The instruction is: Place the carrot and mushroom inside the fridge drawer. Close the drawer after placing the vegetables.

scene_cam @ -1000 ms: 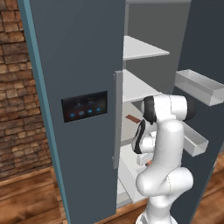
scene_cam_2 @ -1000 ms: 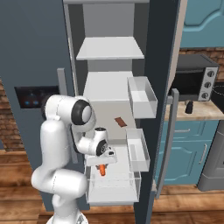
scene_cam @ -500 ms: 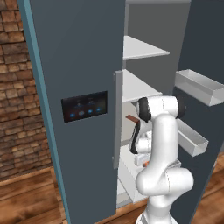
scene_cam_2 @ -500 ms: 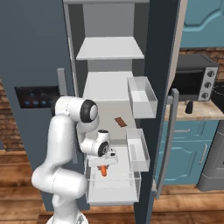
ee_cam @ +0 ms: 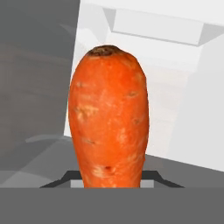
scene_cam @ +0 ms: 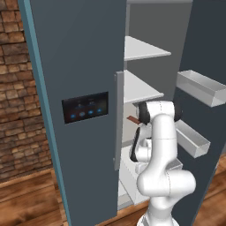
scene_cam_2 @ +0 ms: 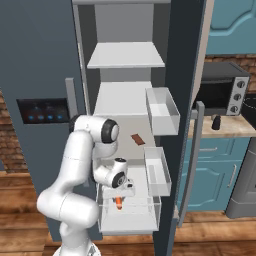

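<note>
My gripper [scene_cam_2: 119, 196] is shut on the carrot [scene_cam_2: 119, 203], a bright orange stub pointing down from the fingers. It hangs just above the inside of the fridge drawer [scene_cam_2: 129, 229], a white bin pulled out at the bottom of the open fridge. In the hand view the carrot [ee_cam: 109, 118] stands upright in the middle, with the pale walls of the fridge drawer [ee_cam: 179, 65] behind it. In the left base view my own arm covers the hand, and the fridge drawer [scene_cam: 126, 187] shows low beside it. The mushroom is out of view.
A small brown flat item [scene_cam_2: 136, 139] lies on the shelf above the drawer. Two grey door trays [scene_cam_2: 161, 107] [scene_cam_2: 156, 172] hang on the open right door, close to the drawer. The shut left door [scene_cam_2: 42, 111] carries a dark panel. A toaster oven [scene_cam_2: 220, 92] sits on the counter at the right.
My arm's upper joints have swung toward the fridge opening. The carrot has sunk slightly over the drawer, still held.
</note>
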